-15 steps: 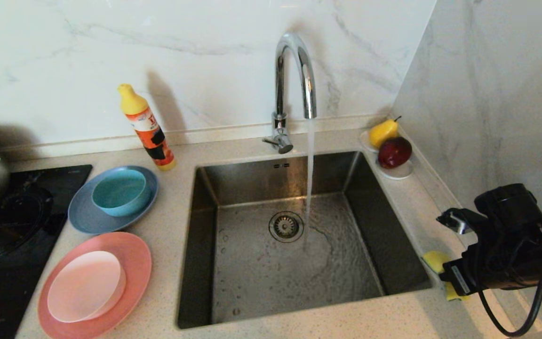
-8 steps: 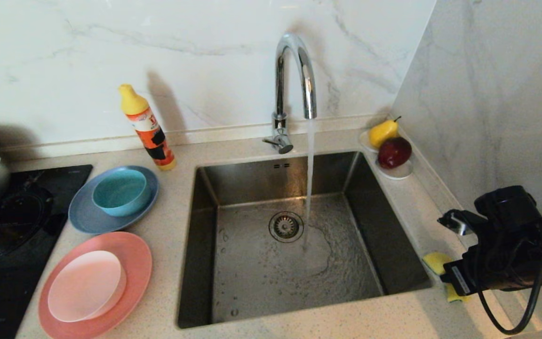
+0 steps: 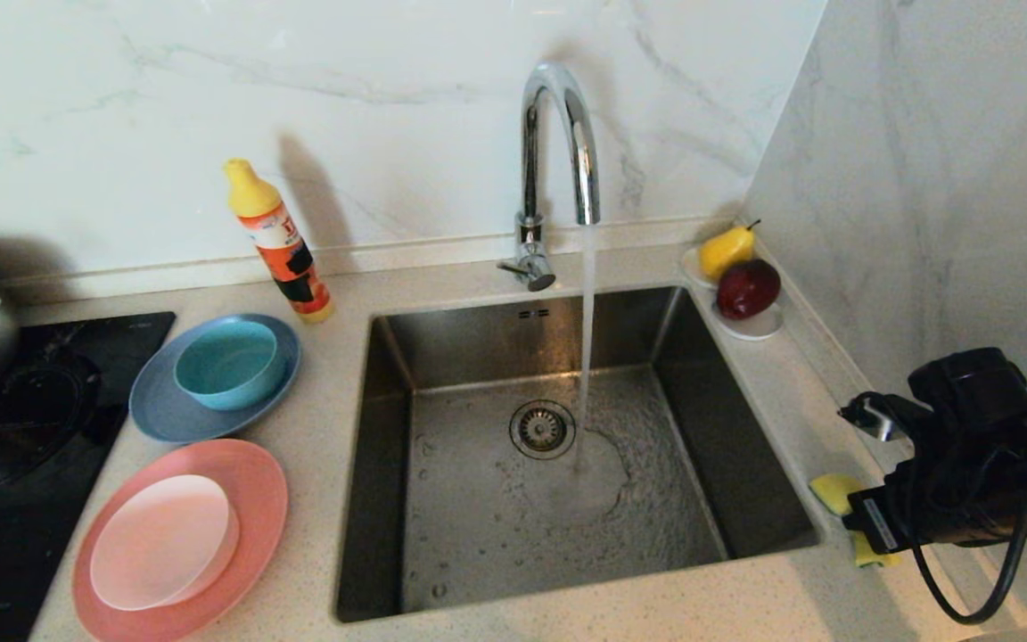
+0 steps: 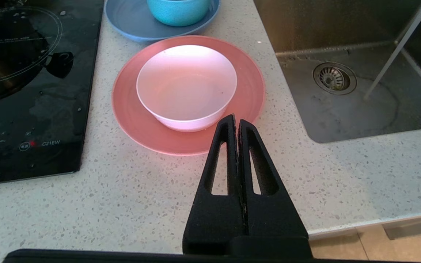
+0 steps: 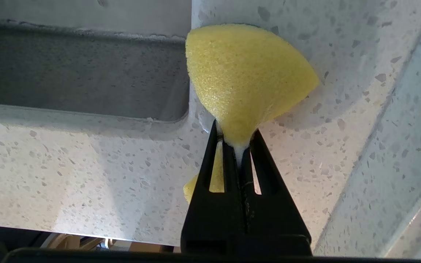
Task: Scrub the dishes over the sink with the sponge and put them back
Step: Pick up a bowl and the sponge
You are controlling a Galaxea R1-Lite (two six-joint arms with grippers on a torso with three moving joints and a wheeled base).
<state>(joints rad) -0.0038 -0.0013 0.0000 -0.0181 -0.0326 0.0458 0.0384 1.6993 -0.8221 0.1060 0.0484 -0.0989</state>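
Since the earlier frame the right gripper (image 5: 236, 140) has slid slightly toward the right edge of the head view, carrying the sponge (image 5: 245, 76) with it. Its jaws pinch the yellow sponge tight, low at the right of the frame, over the desk (image 3: 781, 392) just beside the sink (image 3: 389, 428) corner. Water runs from the tap (image 3: 558, 143) at upper centre. The left gripper (image 4: 236, 122), jaws pressed together, hangs before the pale bowl (image 4: 186, 86) on the salmon plate (image 4: 130, 117).
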